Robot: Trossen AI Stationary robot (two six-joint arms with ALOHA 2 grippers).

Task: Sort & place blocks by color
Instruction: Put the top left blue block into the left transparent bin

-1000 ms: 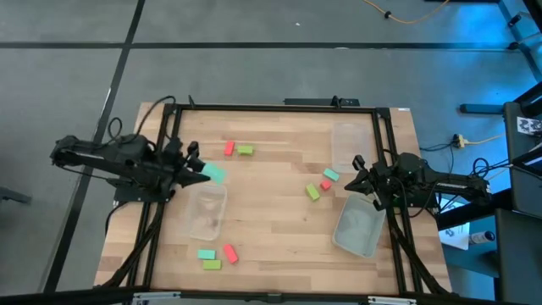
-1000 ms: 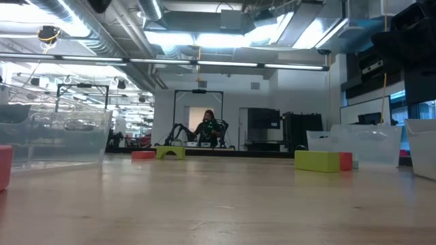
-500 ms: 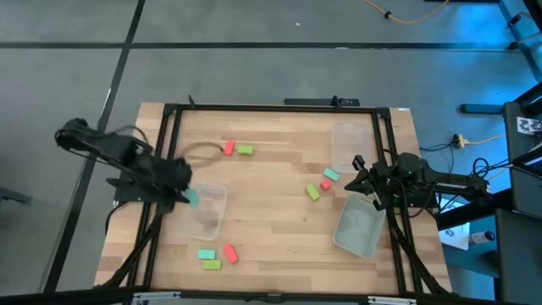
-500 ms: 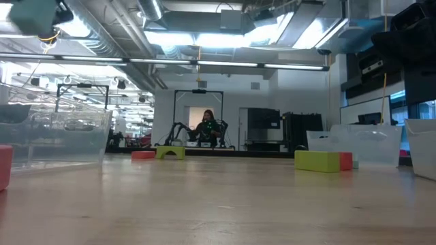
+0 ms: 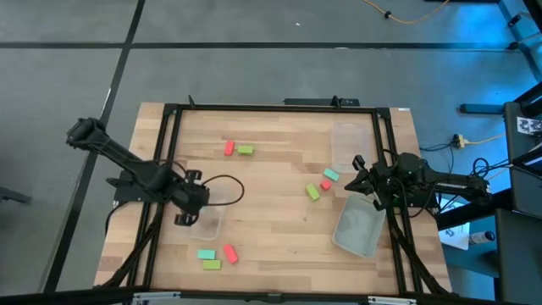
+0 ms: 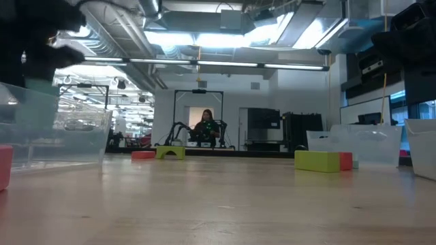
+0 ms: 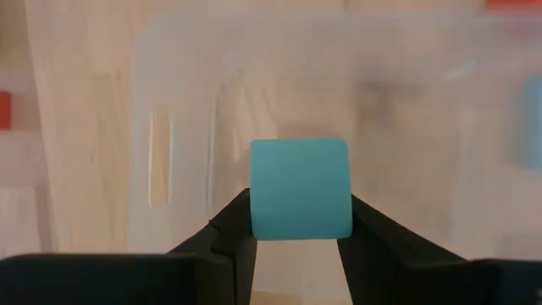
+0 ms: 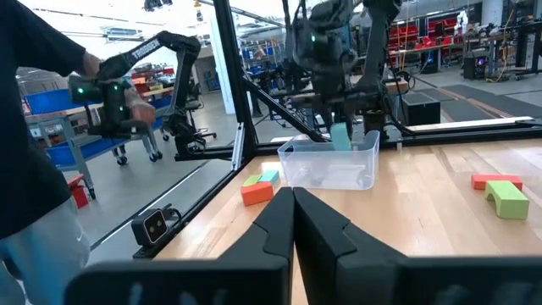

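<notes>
My left gripper [image 5: 191,203] points down over the clear tub [image 5: 210,224] at the table's left, shut on a teal block [image 7: 300,188]. From the right wrist view that block [image 8: 340,135] hangs at about the tub's rim [image 8: 330,152]. Other blocks lie flat on the wood. A red [image 5: 229,148] and a lime one [image 5: 245,150] are at the far side. Teal [image 5: 330,174], red [image 5: 325,184] and lime [image 5: 312,192] sit right of centre. Teal [image 5: 206,253], red [image 5: 229,252] and lime [image 5: 211,264] lie near the front. My right gripper [image 5: 356,180] waits shut at the right. My left gripper pinches the teal block by two opposite sides [image 7: 256,203] between its two fingers [image 7: 233,233]. The fingers come from above, pointing steeply down. The block is lifted clear, over the inside of the clear tub.
A second clear tub [image 5: 347,144] stands at the far right. A third [image 5: 358,230] lies under the right arm. A black frame [image 5: 271,106] runs round the table. A person [image 8: 34,169] stands beyond the table's near edge.
My left gripper, carrying the teal block, has swung from the table's left side toward the near edge and down over the left tub. It has tipped from about level to pointing steeply down. The block has stayed between its fingers.
</notes>
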